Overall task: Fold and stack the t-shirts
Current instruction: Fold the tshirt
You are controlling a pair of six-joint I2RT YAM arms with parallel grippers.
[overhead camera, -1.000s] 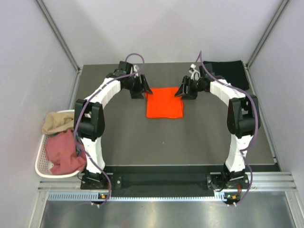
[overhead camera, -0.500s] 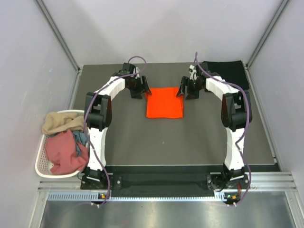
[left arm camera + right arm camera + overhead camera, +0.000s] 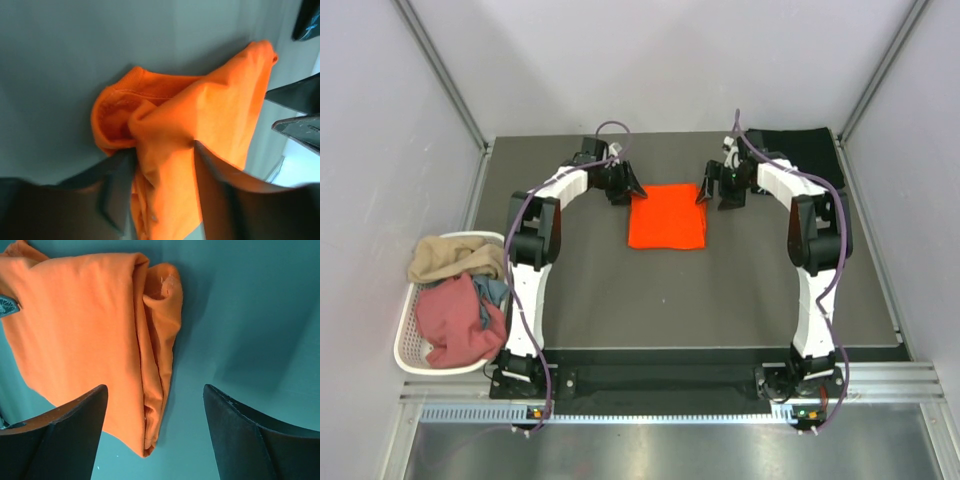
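Folded orange t-shirt (image 3: pixel 666 216) lies on the table (image 3: pixel 740 300) between your grippers.
Limp, light cloth: left gripper (image 3: pixel 164 162) is closing on its far-left corner, right gripper (image 3: pixel 155 390) gapes; take the far-right corner.

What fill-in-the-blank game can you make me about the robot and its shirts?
The folded t-shirt lying mid-table is coloured ____.
The right gripper has its jaws ____.
The white basket sits on the robot's ____ side.
The far-corner t-shirt is ____.
Missing words: orange, open, left, black.
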